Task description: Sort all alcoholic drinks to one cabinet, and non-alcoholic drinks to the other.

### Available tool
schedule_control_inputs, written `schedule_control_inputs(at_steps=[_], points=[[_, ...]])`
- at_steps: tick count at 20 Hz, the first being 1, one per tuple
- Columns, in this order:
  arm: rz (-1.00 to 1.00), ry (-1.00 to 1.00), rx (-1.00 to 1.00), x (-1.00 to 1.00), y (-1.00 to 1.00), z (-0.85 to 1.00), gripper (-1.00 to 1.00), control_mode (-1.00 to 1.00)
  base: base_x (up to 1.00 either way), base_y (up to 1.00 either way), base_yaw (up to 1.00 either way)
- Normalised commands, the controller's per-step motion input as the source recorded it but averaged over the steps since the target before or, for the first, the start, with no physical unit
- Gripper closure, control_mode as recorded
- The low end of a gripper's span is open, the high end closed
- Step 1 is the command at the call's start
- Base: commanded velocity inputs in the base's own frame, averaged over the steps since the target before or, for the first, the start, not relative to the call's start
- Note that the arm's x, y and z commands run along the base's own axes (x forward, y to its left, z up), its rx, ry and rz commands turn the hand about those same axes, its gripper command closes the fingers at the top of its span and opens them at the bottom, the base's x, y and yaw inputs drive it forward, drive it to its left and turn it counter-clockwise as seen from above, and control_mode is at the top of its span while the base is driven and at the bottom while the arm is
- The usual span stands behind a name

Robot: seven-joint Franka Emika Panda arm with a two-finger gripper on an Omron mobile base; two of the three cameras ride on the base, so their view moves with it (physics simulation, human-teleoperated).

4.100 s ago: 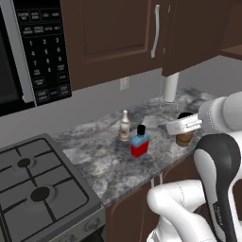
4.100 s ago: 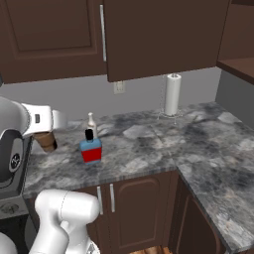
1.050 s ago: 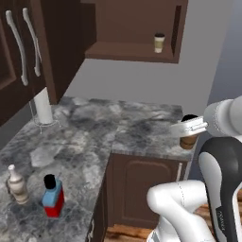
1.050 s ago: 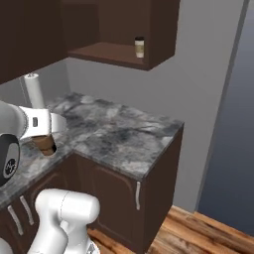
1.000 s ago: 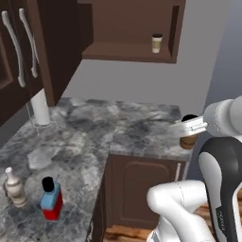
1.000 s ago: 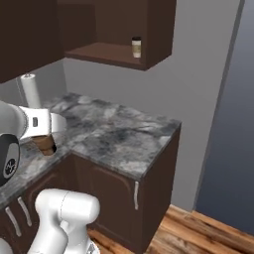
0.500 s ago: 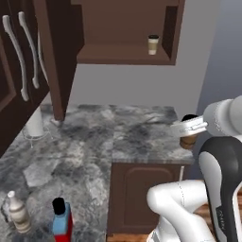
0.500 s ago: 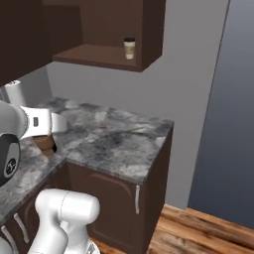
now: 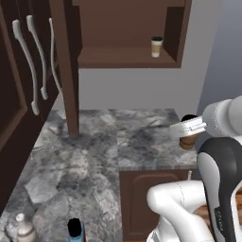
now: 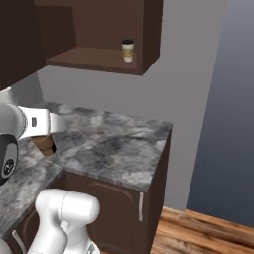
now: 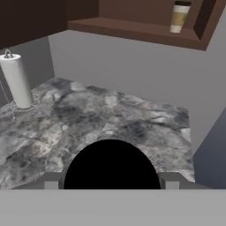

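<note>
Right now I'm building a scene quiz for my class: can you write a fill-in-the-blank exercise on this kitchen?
1. The gripper is closed on a tan cup with a ____ lid.
2. A second lidded cup stands inside the open wall ____.
3. The paper towel roll stands upright on the ____.

Missing words: black; cabinet; counter

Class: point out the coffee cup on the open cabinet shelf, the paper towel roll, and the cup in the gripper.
shelf cup (image 9: 156, 47), left base view, tan side.
paper towel roll (image 11: 17, 81), hand view, white side.
held cup (image 11: 111, 164), hand view, black lid.
</note>
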Motion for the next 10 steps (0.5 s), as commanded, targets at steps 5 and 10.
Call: schedule_control_inputs(at_steps=[5,10], points=[[0.00,0.00,0.00,0.00,0.00,0.00,1.00,1.00,0.57,0.15,-0.15],[0.00,0.00,0.00,0.00,0.00,0.00,1.00,1.00,0.45,0.24,-0.10]])
